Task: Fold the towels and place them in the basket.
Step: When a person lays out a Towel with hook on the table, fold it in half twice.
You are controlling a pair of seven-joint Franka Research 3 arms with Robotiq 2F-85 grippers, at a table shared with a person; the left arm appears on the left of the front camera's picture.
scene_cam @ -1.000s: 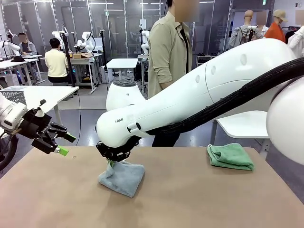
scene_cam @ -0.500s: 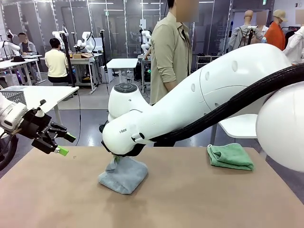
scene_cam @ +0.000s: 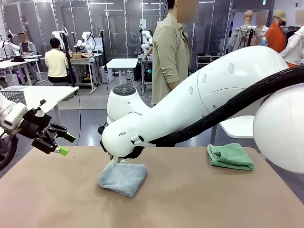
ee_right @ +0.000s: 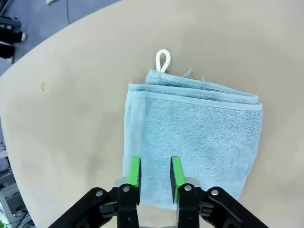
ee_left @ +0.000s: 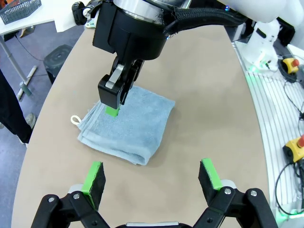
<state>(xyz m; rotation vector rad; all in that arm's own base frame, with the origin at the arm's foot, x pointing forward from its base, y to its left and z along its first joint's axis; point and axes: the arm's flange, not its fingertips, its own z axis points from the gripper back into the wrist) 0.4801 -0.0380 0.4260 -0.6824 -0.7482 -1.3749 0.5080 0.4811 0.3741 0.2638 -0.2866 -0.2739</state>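
Note:
A pale blue towel (scene_cam: pixel 122 178) lies folded flat on the brown table, left of centre, its white loop (ee_right: pixel 163 59) sticking out at one corner. My right gripper (scene_cam: pixel 114 160) hovers just over the towel's (ee_right: pixel 199 128) edge, jaws a little apart, nothing between the green pads (ee_right: pixel 135 172). In the left wrist view the right gripper (ee_left: pixel 114 102) hangs above the towel (ee_left: pixel 137 128). A folded mint green towel (scene_cam: pixel 230 156) rests at the far right. My left gripper (scene_cam: pixel 61 145) is open above the table's left edge, clear of both towels. The basket (ee_left: pixel 19 10) stands on a side table.
A person (scene_cam: pixel 171 52) stands at the far side of the table (scene_cam: pixel 199 204), hands off it. The big white right arm (scene_cam: pixel 213 95) spans the view from the right. A white side table (scene_cam: pixel 40 95) carries the mesh basket (scene_cam: pixel 13 96) at left.
My right gripper has opened and let the pale blue towel go. The bunched, lifted towel has dropped and now lies flat. The left arm has not moved.

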